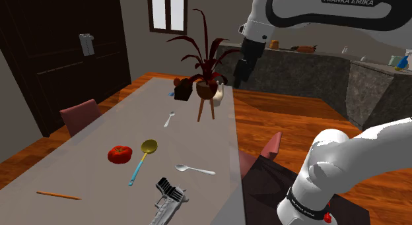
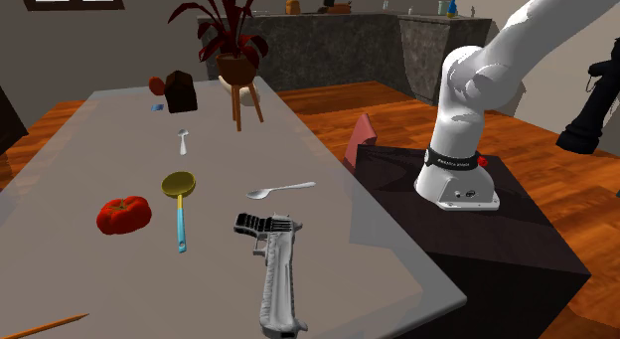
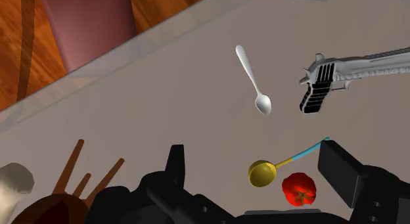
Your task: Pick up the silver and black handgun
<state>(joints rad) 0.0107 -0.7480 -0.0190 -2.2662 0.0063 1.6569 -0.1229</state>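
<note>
Handgun point(image 1: 168, 198) on the shoulder view's near end of the grey table point(image 1: 99, 134), silver with a black grip, flat on its side close to the table's right edge. A silver spoon point(image 1: 193, 169) lies just beyond it, a yellow ladle point(image 1: 144, 158) with a blue handle to the far left of it, and a red tomato point(image 1: 119, 154) left of the ladle. My claw point(image 1: 236, 73) hangs high over the far end beside the potted plant point(image 1: 205, 72), well apart from the gun.

In the second exterior view the handgun point(image 2: 273, 262) lies near the table's near right corner, grip toward the spoon point(image 2: 280, 190), barrel toward the near edge. The ladle point(image 2: 180, 203) and tomato point(image 2: 124, 215) sit to its left.

In the wrist view my claw point(image 3: 256, 157) is spread wide, its two black fingers point(image 3: 341, 167) standing apart with nothing clasped between them. The ladle point(image 3: 269, 170) and tomato point(image 3: 299, 190) show on the table below the gap. The handgun point(image 3: 341, 71) lies farther out, beside the spoon point(image 3: 253, 78), untouched.
</note>
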